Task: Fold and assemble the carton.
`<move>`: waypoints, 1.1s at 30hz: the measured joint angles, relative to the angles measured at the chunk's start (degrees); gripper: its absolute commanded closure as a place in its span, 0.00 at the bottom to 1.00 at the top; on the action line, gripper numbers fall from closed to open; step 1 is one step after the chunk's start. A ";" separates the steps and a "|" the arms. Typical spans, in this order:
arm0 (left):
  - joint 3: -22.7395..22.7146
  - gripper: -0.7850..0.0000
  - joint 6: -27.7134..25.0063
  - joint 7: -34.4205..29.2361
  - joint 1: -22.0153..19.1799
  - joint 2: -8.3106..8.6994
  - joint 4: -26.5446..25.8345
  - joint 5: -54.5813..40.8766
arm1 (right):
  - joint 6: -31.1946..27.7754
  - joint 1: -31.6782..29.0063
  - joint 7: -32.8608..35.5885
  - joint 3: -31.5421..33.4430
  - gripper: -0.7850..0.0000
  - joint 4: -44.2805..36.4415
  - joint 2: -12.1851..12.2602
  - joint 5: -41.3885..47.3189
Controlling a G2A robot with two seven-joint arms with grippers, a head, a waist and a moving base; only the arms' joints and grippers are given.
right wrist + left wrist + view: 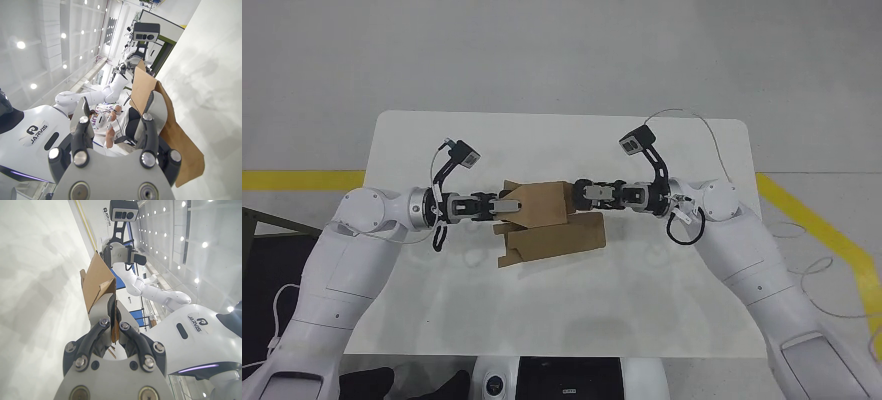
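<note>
A brown cardboard carton (550, 228), partly folded, is held above the middle of the white table (672, 290). My left gripper (508, 204) comes in from the left and is shut on the carton's left edge. In the left wrist view the fingers (121, 313) pinch a thin cardboard panel (98, 279) between them. My right gripper (580, 193) is at the carton's right side and stands open. In the right wrist view one finger (156, 102) lies against the carton's panel (175, 128). The other finger (83, 108) stands free, well apart from it.
The table's bare surface surrounds the carton on all sides. Yellow floor tape (292, 180) runs past the table's left and right edges. A thin cable (712, 135) trails over the back right corner.
</note>
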 measured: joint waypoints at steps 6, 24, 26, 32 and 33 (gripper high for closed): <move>0.01 1.00 0.88 -0.29 -0.28 -0.06 0.08 -1.15 | 0.79 0.44 0.75 -1.18 0.31 -0.09 -0.39 -2.58; -0.09 0.98 0.94 -0.65 -0.24 -0.14 -0.12 -1.85 | -0.16 1.35 -0.19 -4.07 0.51 3.20 -2.83 -0.02; -0.03 0.98 0.95 -0.75 -0.20 -0.15 -0.24 -1.83 | -0.16 1.64 -0.19 -4.28 0.51 3.58 -3.06 -0.06; 0.21 0.94 1.10 -1.15 -0.06 -0.19 -0.49 -1.71 | -0.15 2.57 -0.18 -4.71 0.54 4.67 -3.65 -0.75; 0.22 0.94 1.12 -1.22 -0.05 -0.19 -0.51 -1.68 | -0.16 2.68 -0.19 -4.78 0.55 4.76 -3.76 -0.80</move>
